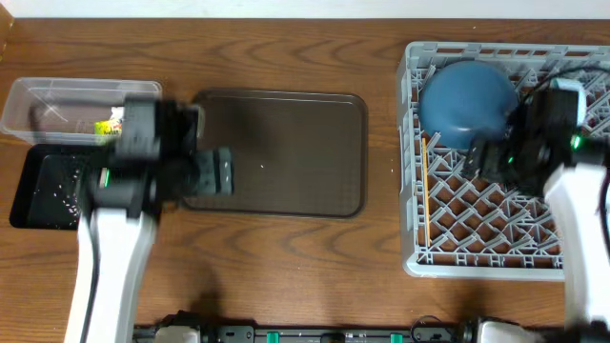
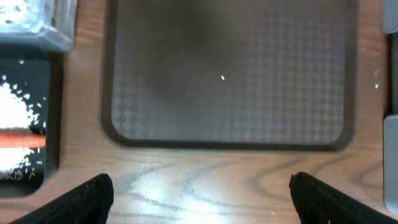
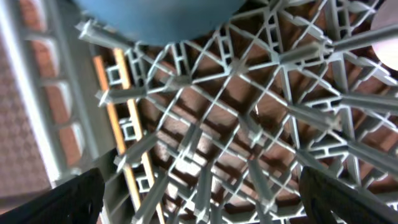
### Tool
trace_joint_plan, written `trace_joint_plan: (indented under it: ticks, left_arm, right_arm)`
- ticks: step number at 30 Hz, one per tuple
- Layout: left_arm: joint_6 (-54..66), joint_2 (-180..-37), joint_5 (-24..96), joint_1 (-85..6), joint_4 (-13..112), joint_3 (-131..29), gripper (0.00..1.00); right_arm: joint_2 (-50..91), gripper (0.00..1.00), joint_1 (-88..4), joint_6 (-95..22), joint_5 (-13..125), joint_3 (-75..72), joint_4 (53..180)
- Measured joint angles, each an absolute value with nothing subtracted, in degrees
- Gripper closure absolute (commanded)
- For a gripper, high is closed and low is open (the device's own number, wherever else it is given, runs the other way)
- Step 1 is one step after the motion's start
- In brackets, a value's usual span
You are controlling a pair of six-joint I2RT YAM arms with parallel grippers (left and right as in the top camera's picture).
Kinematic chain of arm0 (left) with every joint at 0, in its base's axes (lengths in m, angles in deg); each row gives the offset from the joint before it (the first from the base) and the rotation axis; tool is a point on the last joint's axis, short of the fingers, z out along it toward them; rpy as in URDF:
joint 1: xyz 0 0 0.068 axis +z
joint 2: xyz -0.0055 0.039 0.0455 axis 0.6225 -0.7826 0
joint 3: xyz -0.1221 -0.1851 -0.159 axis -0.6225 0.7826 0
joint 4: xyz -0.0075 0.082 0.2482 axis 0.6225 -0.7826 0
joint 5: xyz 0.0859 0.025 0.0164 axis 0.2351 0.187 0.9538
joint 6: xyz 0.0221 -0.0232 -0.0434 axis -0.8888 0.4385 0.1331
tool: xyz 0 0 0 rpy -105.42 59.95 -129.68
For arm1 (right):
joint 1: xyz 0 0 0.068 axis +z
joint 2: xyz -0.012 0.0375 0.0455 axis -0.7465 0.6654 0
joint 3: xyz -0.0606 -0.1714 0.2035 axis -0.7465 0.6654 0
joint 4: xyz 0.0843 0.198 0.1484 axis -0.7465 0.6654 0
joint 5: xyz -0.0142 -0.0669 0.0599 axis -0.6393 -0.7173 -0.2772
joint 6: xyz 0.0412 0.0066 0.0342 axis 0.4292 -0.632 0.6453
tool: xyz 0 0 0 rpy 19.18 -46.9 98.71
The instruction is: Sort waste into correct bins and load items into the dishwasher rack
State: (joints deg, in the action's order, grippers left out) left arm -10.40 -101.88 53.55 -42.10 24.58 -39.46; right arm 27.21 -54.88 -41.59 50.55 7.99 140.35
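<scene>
The grey dishwasher rack stands at the right. An upturned dark blue bowl sits in its far left corner and also shows in the right wrist view. Wooden chopsticks lie along the rack's left wall. My right gripper is open and empty above the rack's lattice floor. The clear tub holds the yellow-green wrapper. The black tray holds loose rice and the carrot. My left gripper is open and empty over the dark brown tray. The cups and the light blue bowl are hidden.
The large dark brown serving tray lies in the middle, with a single rice grain on it. The left arm covers its left edge. The wooden table runs along the front.
</scene>
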Motion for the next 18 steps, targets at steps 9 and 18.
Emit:
trace_joint_plan:
  ticks: [9,18]
  left_arm:
    - [-10.2,-75.0,53.5,-42.1,30.3,-19.2,0.07]
    - [-10.2,-71.3,53.6,-42.1,30.5,-15.6,0.07]
  right_arm:
    - [2.8,0.01,-49.9,-41.5,46.5,21.3,134.9]
    - [-4.7,0.01,-49.9,-41.5,45.6,22.6,139.3]
